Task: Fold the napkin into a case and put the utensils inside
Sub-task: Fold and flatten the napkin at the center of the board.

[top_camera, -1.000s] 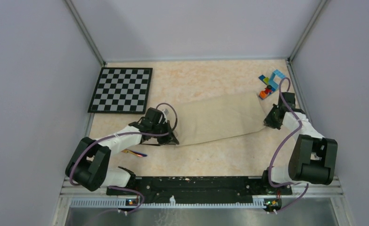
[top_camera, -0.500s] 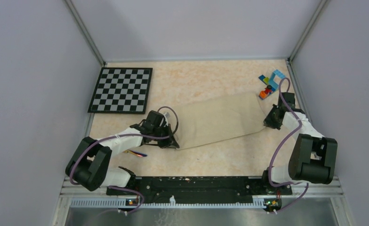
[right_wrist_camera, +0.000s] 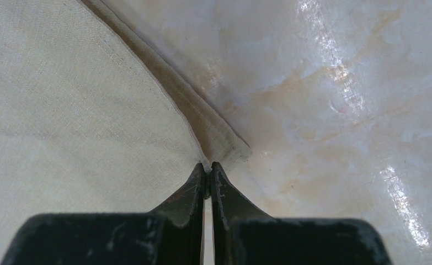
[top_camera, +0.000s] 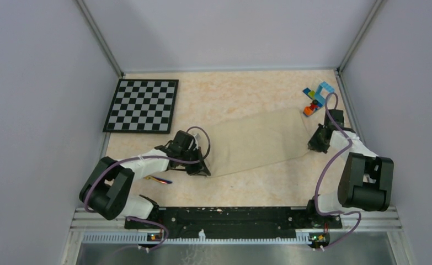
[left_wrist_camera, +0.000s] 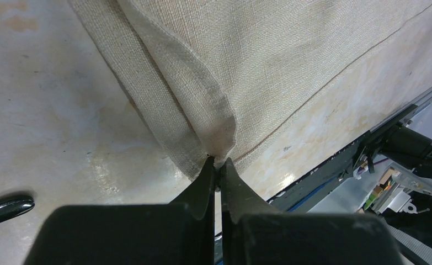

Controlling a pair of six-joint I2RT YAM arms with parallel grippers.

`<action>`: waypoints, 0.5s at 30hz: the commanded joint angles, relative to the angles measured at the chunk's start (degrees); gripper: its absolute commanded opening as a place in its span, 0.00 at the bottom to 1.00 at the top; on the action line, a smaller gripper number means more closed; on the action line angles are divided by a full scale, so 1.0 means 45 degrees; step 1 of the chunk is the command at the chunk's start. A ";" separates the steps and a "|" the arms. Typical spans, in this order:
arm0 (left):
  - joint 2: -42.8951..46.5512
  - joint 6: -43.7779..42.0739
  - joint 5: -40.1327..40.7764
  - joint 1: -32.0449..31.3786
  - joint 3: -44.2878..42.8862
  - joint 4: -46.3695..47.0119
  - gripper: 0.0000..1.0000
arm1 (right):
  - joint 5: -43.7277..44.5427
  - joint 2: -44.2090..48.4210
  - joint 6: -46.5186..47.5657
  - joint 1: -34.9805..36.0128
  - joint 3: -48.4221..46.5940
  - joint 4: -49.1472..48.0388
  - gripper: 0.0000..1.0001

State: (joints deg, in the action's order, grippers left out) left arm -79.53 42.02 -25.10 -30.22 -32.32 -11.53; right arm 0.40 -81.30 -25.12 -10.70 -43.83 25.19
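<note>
The cream napkin (top_camera: 255,141) lies on the table as a long doubled band, slanting from lower left to upper right. No case is in view. My left gripper (top_camera: 202,169) is shut on the band's near left corner, and two cloth layers (left_wrist_camera: 291,49) meet at the closed tips (left_wrist_camera: 218,163). My right gripper (top_camera: 313,144) is shut on the right-hand corner, pinching the top layer (right_wrist_camera: 64,110) at its tips (right_wrist_camera: 208,165) beside the hem. The utensils (top_camera: 159,179) lie under the left forearm, mostly hidden. One dark handle tip (left_wrist_camera: 6,207) shows in the left wrist view.
A black-and-white chequered board (top_camera: 142,105) lies at the back left. Small coloured toy bricks (top_camera: 314,99) sit at the back right, close to the right arm. Walls close in three sides, and a black rail (top_camera: 230,215) runs along the near edge.
The left gripper has drawn its napkin corner slightly toward the near edge. The right gripper has stayed nearly still with its corner. Both stay shut.
</note>
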 commanded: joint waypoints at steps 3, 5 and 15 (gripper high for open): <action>-0.0256 -0.0374 -0.0118 -0.0071 0.0095 0.0215 0.02 | 0.0098 -0.0044 -0.0072 -0.0161 0.0060 -0.0383 0.05; -0.0224 -0.0498 -0.0097 -0.0073 0.0040 0.0073 0.02 | 0.0091 -0.0002 -0.0057 -0.0162 0.0001 -0.0345 0.07; 0.1343 -0.0996 -0.0418 -0.0067 -0.0438 -0.1670 0.42 | 0.0417 0.1487 0.0330 -0.0152 -0.0649 0.0769 0.47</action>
State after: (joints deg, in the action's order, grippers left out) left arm -79.13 39.75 -25.69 -30.24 -32.25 -13.43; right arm 0.45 -80.62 -24.84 -10.70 -43.59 25.96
